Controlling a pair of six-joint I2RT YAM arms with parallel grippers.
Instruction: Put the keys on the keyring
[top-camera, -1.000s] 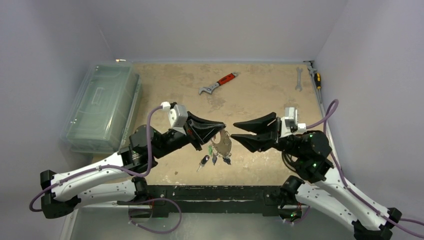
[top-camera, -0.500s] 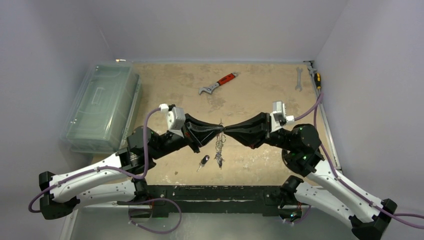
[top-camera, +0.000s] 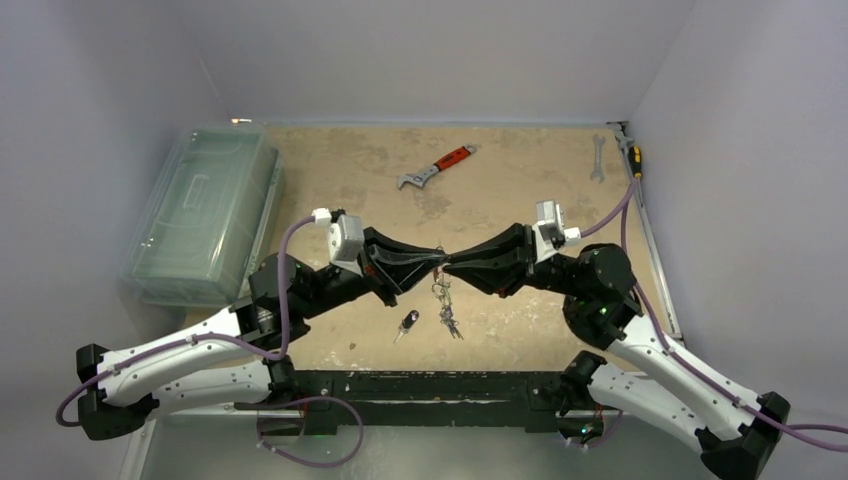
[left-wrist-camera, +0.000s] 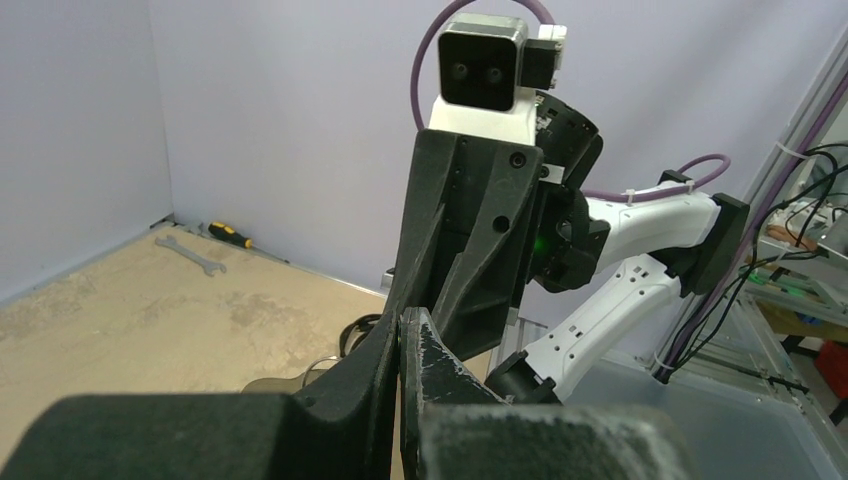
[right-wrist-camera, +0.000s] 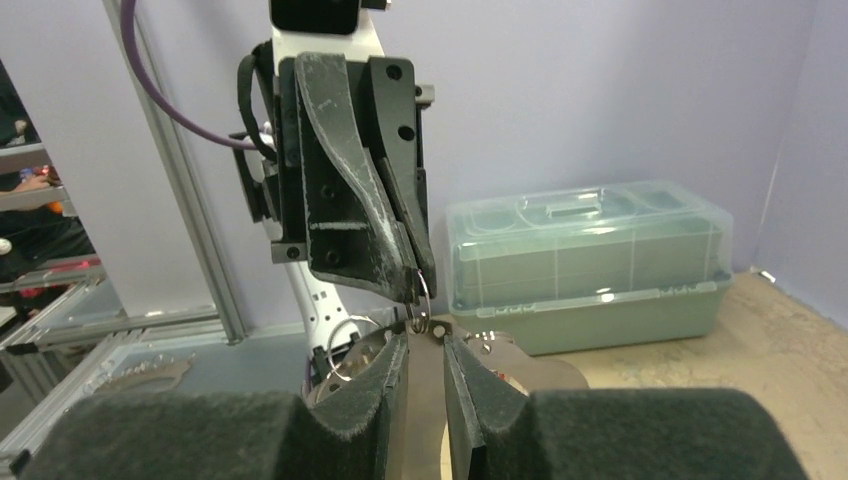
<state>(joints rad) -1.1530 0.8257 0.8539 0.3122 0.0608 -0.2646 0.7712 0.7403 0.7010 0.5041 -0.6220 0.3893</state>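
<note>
A: Geometry check: where's the keyring (top-camera: 440, 291) relative to the claws?
B: It hangs straight down under the spot where both tips meet, above mid-table (top-camera: 520, 190). Long axis near vertical, edge-on to the top camera. Left gripper (top-camera: 436, 262) is clenched on its top loop. Right gripper (top-camera: 452, 265) is nose to nose with it, so both arms are equally near.
A: Right claw state?
B: Jaws narrowed to a slit around a small metal bit (right-wrist-camera: 427, 326) just below the left fingertips (right-wrist-camera: 405, 270). Clamped or only bracketing, cannot tell.
A: Keys?
B: Black-headed key (top-camera: 408, 322) lies loose on the table, near-left of the ring. Bunch of keys (top-camera: 450, 322) sits below the ring; hanging or resting, can't resolve.
A: Blind spots?
B: Left wrist view is blocked by both claws. Right wrist view shows the rings plainly, just above its own fingers.
</note>
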